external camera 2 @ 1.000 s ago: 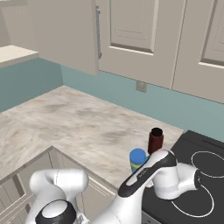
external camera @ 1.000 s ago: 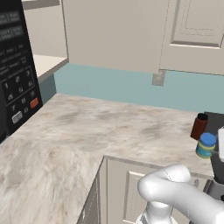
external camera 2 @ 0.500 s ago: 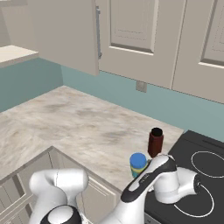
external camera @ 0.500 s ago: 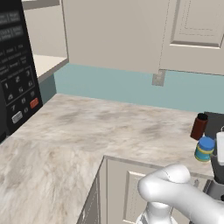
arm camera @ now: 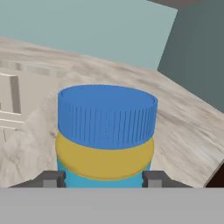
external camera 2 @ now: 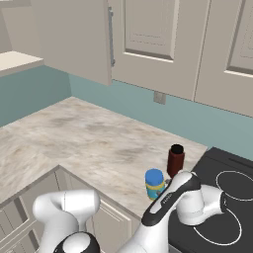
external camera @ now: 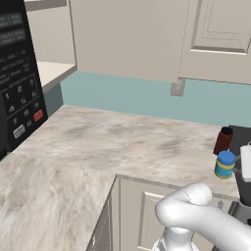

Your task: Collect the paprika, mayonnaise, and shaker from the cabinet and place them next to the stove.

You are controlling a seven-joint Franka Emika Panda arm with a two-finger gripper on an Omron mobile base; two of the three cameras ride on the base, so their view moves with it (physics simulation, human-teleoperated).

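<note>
Gripper [arm camera: 105, 180] first: in the hand view its two dark finger tips rise on either side of the mayonnaise [arm camera: 106, 133], one at the jar's left flank and one at its right, level with the blue band at the bottom of the body. The tips sit just against the jar's sides, yet whether they press on it or merely flank it cannot be told from here. The jar stands upright between them, its ribbed blue lid above the yellow band.

Taking the stove [external camera 2: 232, 197] as the landmark: in the right base view the mayonnaise [external camera 2: 154, 183] stands on the marbled counter [external camera 2: 89, 143] just beside the stove's left edge, near the counter's front. The paprika [external camera 2: 175, 160] stands upright just behind the jar, also beside the stove's left edge, a little nearer the blue-green wall. The arm's white wrist lies over the stove's front left corner, right next to the jar.

From the left base view the same pair shows at the far right: the mayonnaise [external camera: 225, 164] in front, the paprika [external camera: 223, 140] behind it, the dark stove [external camera: 243, 142] just beyond them. Well apart from the stove, at the far left end of the counter, stands a black microwave [external camera: 17, 83] with a keypad. Beige panelled doors [external camera 2: 158, 44] hang on the wall above.
</note>
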